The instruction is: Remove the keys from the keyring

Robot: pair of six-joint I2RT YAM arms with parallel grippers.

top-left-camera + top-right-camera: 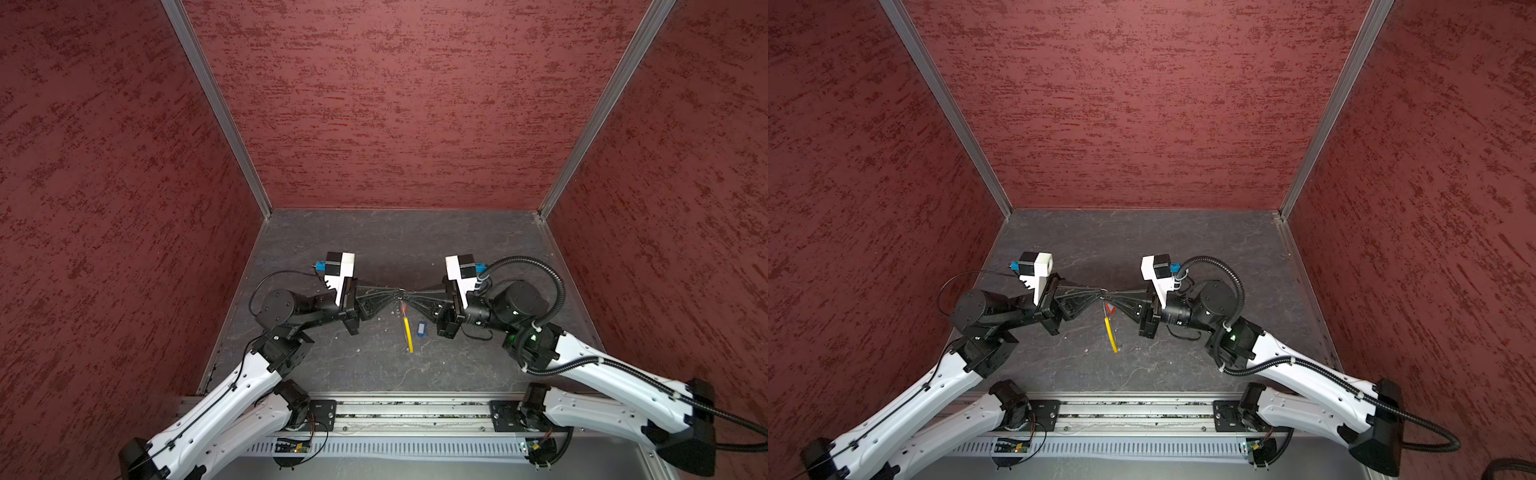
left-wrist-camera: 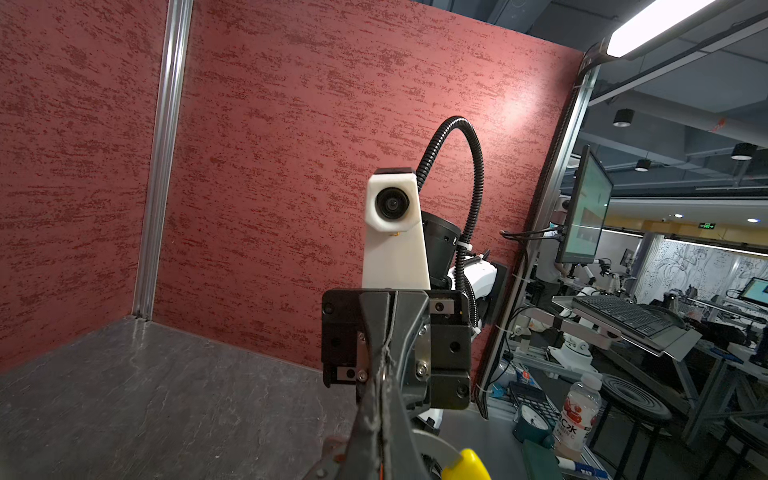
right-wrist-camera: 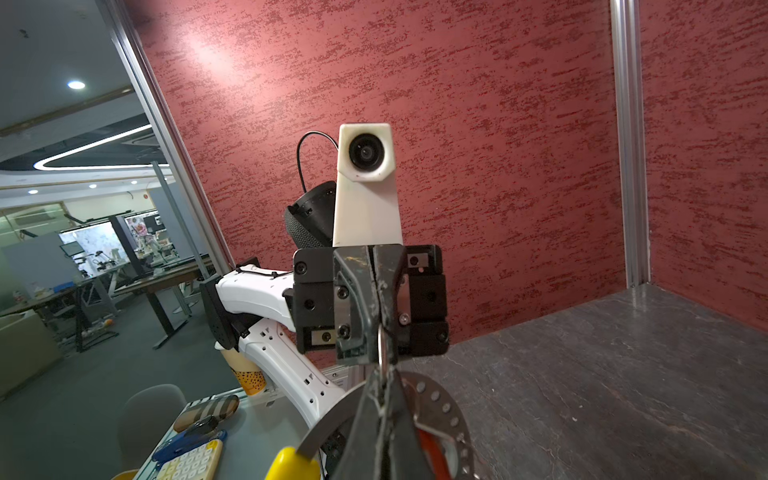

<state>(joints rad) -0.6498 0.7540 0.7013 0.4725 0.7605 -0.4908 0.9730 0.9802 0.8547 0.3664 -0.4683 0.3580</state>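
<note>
Left gripper (image 1: 395, 291) and right gripper (image 1: 408, 296) meet tip to tip above the dark grey stone-look table (image 1: 374, 249), both clamped tight. The pinch point is the top of the large thin silvery wire keyring (image 1: 408, 334). Can't tell which strand or small ring each one has. Curved yellow plastic segment (image 1: 1111, 336) hangs below the tips, edge-on in both top views. Red plastic key tag (image 1: 1110, 308) dangles just under the tips. Blue plastic key tag (image 1: 421, 327) lies flat on the table, off the ring, just beside the yellow segment in a top view.
</note>
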